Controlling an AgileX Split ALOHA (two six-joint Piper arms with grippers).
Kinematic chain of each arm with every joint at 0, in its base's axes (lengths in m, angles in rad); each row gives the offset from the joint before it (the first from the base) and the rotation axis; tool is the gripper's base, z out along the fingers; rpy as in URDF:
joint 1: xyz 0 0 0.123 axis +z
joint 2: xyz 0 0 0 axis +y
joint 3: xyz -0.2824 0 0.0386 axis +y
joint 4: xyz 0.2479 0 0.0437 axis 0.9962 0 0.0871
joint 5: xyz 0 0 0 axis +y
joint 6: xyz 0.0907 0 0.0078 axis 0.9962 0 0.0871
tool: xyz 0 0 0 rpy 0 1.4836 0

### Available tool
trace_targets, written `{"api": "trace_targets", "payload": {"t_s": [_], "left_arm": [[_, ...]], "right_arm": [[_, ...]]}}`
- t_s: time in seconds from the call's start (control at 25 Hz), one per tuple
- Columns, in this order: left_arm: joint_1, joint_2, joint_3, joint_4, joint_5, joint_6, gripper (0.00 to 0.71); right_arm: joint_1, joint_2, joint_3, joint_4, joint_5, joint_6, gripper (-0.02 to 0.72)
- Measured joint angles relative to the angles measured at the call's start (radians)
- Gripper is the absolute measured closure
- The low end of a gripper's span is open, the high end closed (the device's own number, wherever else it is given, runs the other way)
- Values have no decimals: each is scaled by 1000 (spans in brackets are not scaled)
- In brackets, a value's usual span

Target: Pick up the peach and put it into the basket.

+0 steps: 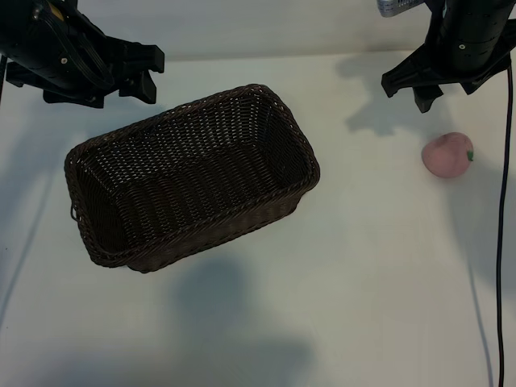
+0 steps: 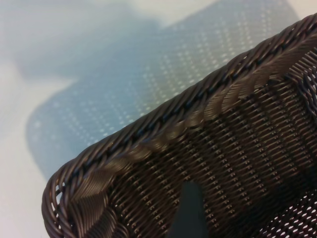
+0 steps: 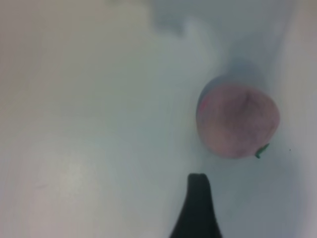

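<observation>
You've got the peach [image 1: 448, 154] sitting on the white bench [image 1: 363, 282] at the right of the exterior frame, green stem bit pointing right, well apart from the basket [image 1: 121, 256], which lies angled at centre-left. Right end effector [image 1: 430, 90] hangs at upper right, just above the peach in frame, fingers spread, nothing betw. them; no contact w/ the fruit. Left end effector [image 1: 133, 76] sits upper left, near the basket's far rim, also spread, holding nothing. A black cable [image 1: 504, 242] runs down the right edge, beside the peach.
</observation>
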Motion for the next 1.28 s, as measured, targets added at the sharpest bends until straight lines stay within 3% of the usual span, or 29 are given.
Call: {"api": "trace_targets", "payload": {"t_s": [1.12, 1.28], "left_arm": [[0, 0, 0, 0, -10, 5, 120], [9, 0, 0, 3, 53, 10, 120]], "right_arm": [[0, 0, 0, -3, 2, 11, 141], [0, 0, 0, -3, 4, 11, 141]]}}
